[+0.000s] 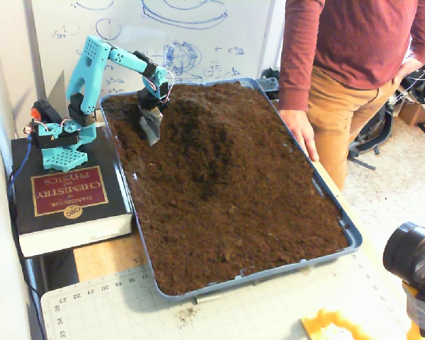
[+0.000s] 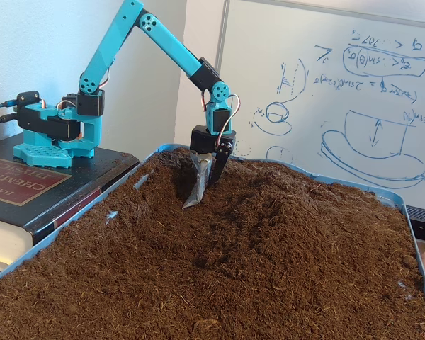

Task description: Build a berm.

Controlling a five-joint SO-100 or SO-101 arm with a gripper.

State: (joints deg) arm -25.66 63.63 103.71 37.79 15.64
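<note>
The gripper (image 2: pixel 200 193) is clamped on a metal scoop blade (image 1: pixel 150 127), tip buried in soil at the tray's (image 1: pixel 354 237) eleven o'clock corner. The berm (image 1: pixel 205 134) rises just beside it — better to push shallow and steady, heaping soil upslope.

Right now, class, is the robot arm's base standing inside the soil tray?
No. The teal base sits on a chemistry handbook beside the blue tray, outside the soil.
</note>
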